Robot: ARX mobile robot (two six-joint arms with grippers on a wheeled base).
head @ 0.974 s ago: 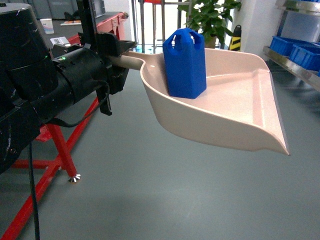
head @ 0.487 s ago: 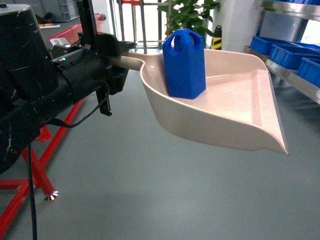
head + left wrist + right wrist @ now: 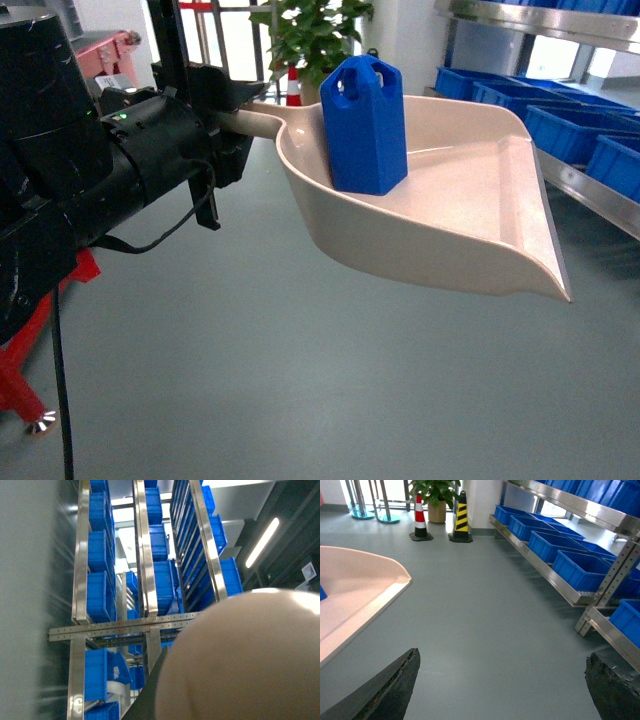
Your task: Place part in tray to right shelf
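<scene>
Standing upright in the beige tray (image 3: 470, 215): one blue part (image 3: 365, 125). Tray handle is clamped by the left gripper (image 3: 235, 110). Right gripper (image 3: 500, 680) is held with jaws spread, holding nothing.

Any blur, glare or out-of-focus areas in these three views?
Head view: sharp, soft sheen on the tray. Left wrist view: motion streaks down the left edge, the tray's underside a defocused blob. Right wrist view: crisp, the right claw fingertips dark in the foreground.

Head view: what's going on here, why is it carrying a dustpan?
The left tool holds the beige tray by its handle, level above the floor, with the blue part standing upright inside. The shelf with blue crates is off to the right, not yet reached. The right tool is open and empty.
</scene>
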